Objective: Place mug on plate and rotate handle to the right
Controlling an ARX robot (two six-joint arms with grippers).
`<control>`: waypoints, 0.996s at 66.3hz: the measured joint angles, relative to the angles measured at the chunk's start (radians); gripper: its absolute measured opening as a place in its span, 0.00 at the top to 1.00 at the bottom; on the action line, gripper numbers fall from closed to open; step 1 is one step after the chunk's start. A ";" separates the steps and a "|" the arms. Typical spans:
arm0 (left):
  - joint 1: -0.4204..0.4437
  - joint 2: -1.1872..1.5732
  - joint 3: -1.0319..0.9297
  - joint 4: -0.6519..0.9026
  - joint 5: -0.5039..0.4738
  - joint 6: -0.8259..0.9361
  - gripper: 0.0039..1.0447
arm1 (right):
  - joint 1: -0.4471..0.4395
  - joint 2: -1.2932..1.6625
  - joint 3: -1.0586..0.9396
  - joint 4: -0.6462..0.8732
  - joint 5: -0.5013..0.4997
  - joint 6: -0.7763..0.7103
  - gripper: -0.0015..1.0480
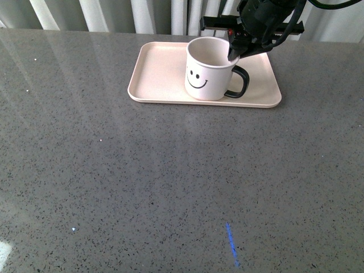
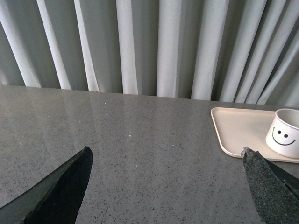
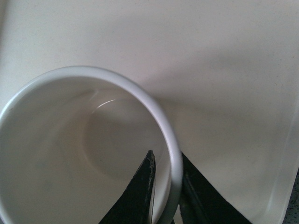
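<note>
White ceramic mug with a black smiley face (image 1: 207,71) stands upright on the pale pink rectangular plate with rounded corners and a low rim (image 1: 159,74). It sits on the right half of the plate, inside the rim, and the left half of the plate is bare. The face looks toward the front camera. The glossy black C-shaped handle (image 1: 239,82) points to the right and a little toward the camera.

The black right gripper (image 1: 236,54) comes down from above onto the right side of the mug, just over the handle. In the right wrist view its two fingers stand on both sides of the mug wall: one dark finger (image 3: 142,186) is inside the cup and the other is outside. The white rim passes between them, so the right gripper (image 3: 167,156) is pinching the wall of the mug (image 3: 70,154). The inside of the mug is white, and the plate (image 3: 224,70) shows behind it.

The left gripper (image 2: 166,151) is held over the grey speckled stone table (image 1: 142,182), well apart from the plate (image 2: 233,128) and the mug (image 2: 285,135). Its two dark fingers are spread wide and hold nothing.

Pale pleated curtains (image 2: 140,46) hang behind the far edge of the table. A short blue mark (image 1: 232,244) lies on the table near the camera.
</note>
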 joint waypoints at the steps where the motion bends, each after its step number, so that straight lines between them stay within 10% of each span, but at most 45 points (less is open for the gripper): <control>1: 0.000 0.000 0.000 0.000 0.000 0.000 0.09 | 0.000 0.000 0.001 0.000 -0.002 0.000 0.98; 26: 0.000 0.000 0.000 0.000 0.000 0.000 0.09 | -0.007 -0.018 0.021 -0.040 -0.024 -0.043 0.98; 66: 0.000 0.000 0.000 0.000 0.000 0.000 0.09 | -0.089 0.004 0.240 -0.161 -0.254 -0.539 0.98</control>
